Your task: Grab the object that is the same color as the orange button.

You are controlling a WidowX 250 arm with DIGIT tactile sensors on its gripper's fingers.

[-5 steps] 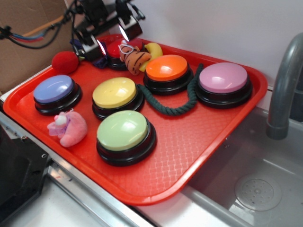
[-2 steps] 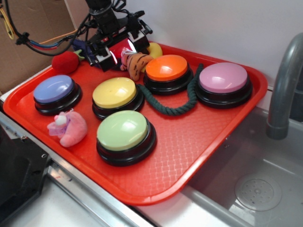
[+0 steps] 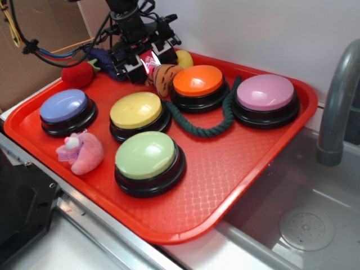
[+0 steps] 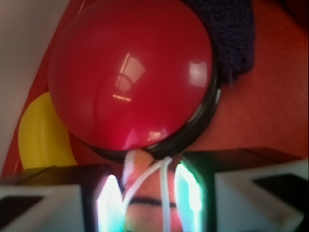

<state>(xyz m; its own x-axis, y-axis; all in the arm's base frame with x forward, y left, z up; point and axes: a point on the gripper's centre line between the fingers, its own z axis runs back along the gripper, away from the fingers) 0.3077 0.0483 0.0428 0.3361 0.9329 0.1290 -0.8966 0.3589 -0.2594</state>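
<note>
red tray: orange tiger w/ black stripes, hand astride it.

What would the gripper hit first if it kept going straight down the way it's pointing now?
Most likely the small orange striped plush tiger, which sits between the open fingers of the gripper. The glossy red dome button lies just beyond, though depth is unclear.

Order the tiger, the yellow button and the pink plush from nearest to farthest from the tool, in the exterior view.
1. Tiger, right at the tool, tray's back.
2. Yellow button, mid-tray.
3. Pink plush, front left edge.
</note>
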